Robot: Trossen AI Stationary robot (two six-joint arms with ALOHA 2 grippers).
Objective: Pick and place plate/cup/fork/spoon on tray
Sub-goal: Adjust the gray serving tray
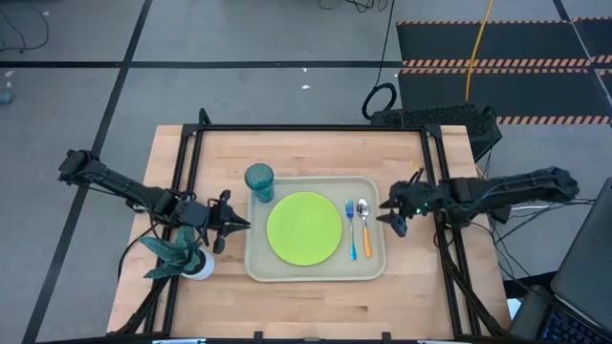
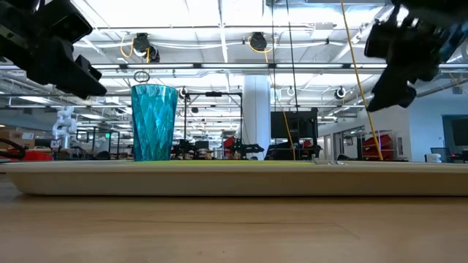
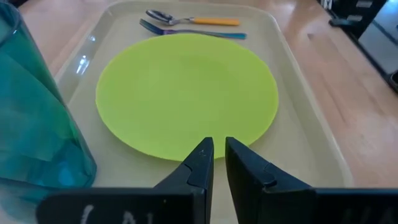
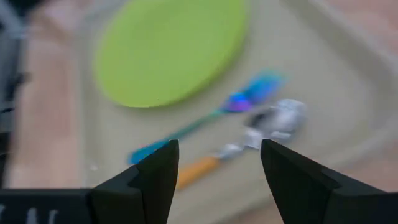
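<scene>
High view: tray between both pincers

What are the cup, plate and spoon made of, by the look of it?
The cup: likely plastic, translucent teal with faceted walls that light passes through.
The plate: probably plastic or melamine, opaque lime green, matte and even.
The spoon: shiny metal bowl with reflections, and an orange handle, probably plastic.

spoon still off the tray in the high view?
No, the spoon lies inside the tray, beside the fork and to the right of the plate.
</scene>
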